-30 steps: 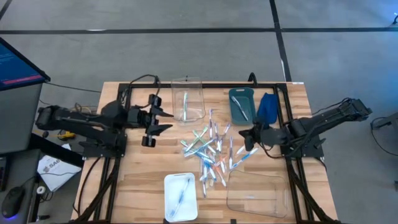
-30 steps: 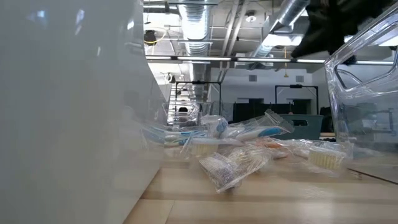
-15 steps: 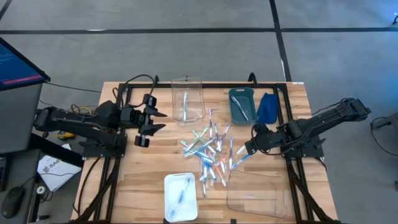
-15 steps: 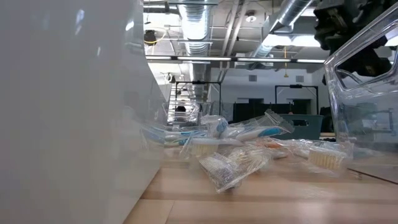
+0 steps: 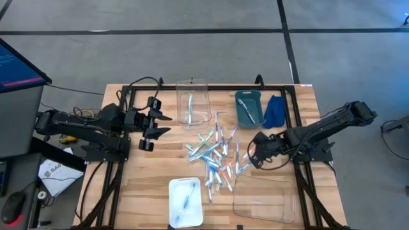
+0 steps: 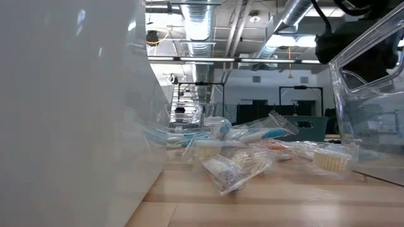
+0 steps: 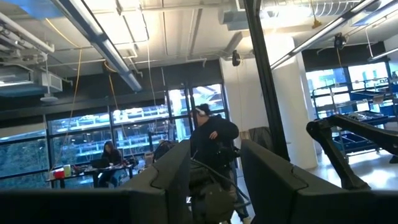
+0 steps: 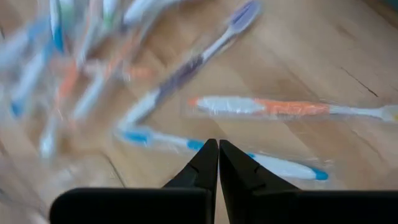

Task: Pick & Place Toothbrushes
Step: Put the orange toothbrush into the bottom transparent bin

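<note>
Hard to make out in the low view: toothbrushes (image 6: pixel 252 148) half lost in crinkled wrappers, dark arm cut off behind a clear tray (image 6: pixel 369 94). Right gripper (image 5: pixel 254 155) with fingers (image 8: pixel 202 163) pressed together, empty, low over the loose toothbrushes heaped mid-bench (image 5: pixel 160 185); left gripper (image 5: pixel 160 124) fingers apart, holding nothing, raised near the bench's left side. Right gripper nearer the pile than a second ago, left drawn back slightly

left gripper (image 7: pixel 214 171): fingers parted, nothing between | aimed level into room | beyond: seated person (image 7: pixel 111 160), standing person (image 7: pixel 211 134), ceiling ducts (image 7: pixel 112 59)
</note>
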